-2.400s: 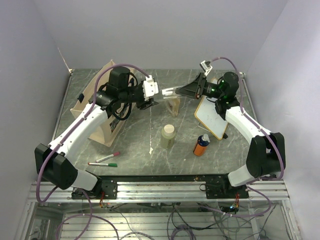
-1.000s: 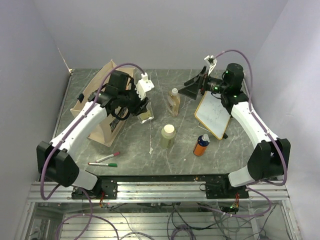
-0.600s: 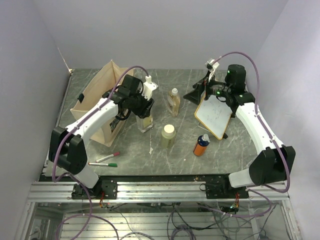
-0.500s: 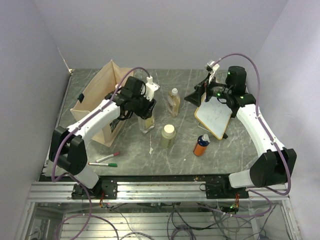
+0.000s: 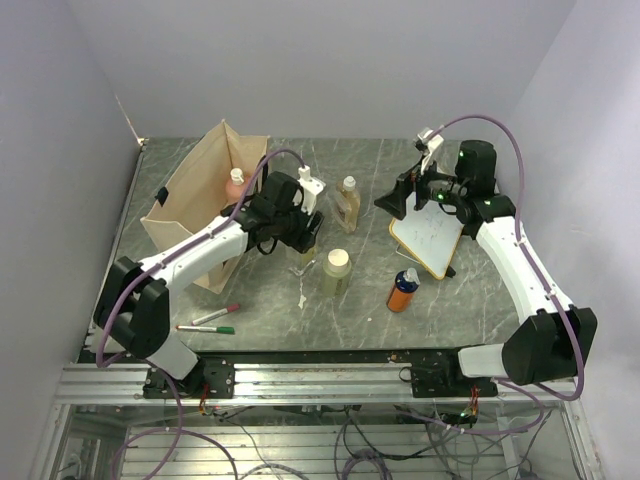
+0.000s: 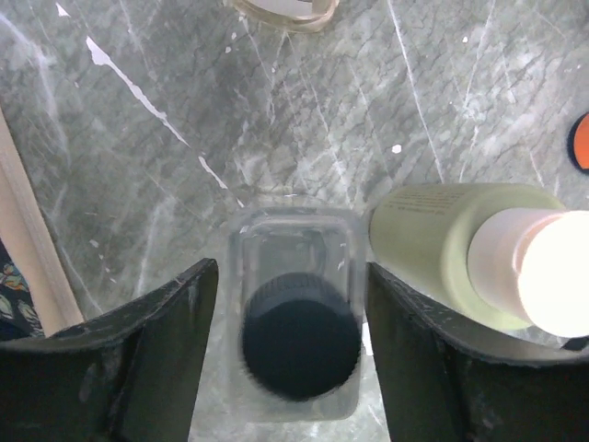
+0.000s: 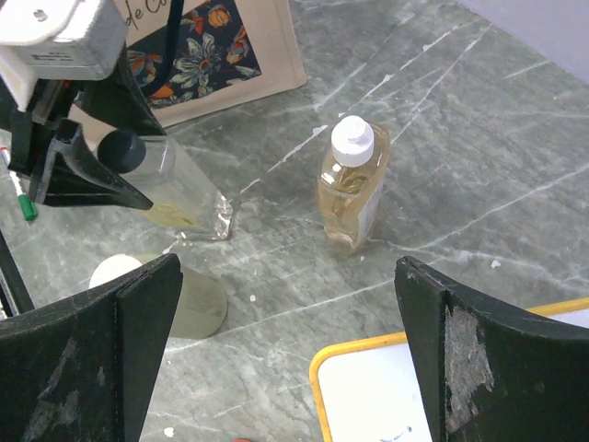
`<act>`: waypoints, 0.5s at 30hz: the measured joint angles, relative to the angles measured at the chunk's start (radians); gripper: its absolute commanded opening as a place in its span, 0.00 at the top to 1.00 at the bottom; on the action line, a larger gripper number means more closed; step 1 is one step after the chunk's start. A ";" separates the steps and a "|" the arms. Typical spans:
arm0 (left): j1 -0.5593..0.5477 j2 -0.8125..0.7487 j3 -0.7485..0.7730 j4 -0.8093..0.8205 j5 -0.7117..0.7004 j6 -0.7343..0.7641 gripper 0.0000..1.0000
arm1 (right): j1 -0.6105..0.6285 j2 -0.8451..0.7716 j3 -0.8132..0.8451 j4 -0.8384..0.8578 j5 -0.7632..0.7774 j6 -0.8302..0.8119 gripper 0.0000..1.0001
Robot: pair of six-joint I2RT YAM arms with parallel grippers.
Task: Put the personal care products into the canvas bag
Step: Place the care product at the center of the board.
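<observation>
The clear bottle with a black cap point(image 6: 299, 336) stands on the table between the jaws of my left gripper point(image 6: 291, 269), with a thin gap on each side. It also shows in the top view point(image 5: 303, 256), below my left gripper point(image 5: 303, 238). The pale green bottle point(image 5: 336, 272) stands just right of it. The amber bottle point(image 5: 347, 203) and the orange bottle point(image 5: 403, 290) stand apart. The salmon-pink bottle point(image 5: 236, 186) sits inside the canvas bag point(image 5: 190, 215). My right gripper point(image 5: 392, 198) is wide open and empty, hovering right of the amber bottle point(image 7: 352, 184).
The wood-framed whiteboard point(image 5: 430, 235) lies under my right arm. A red and a green marker pen point(image 5: 212, 321) lie near the front left. The bag's printed side point(image 7: 216, 41) faces the table's middle. The pale green bottle point(image 6: 442, 249) nearly touches my left gripper's right finger.
My left gripper brought the clear bottle from mid-air down onto the table beside the pale green bottle. My right arm drew back to the right, open. The pink bottle now shows in the bag.
</observation>
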 measured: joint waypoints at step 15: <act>-0.002 -0.192 -0.019 0.027 0.079 0.270 0.00 | -0.016 -0.028 -0.034 0.013 0.000 -0.002 0.00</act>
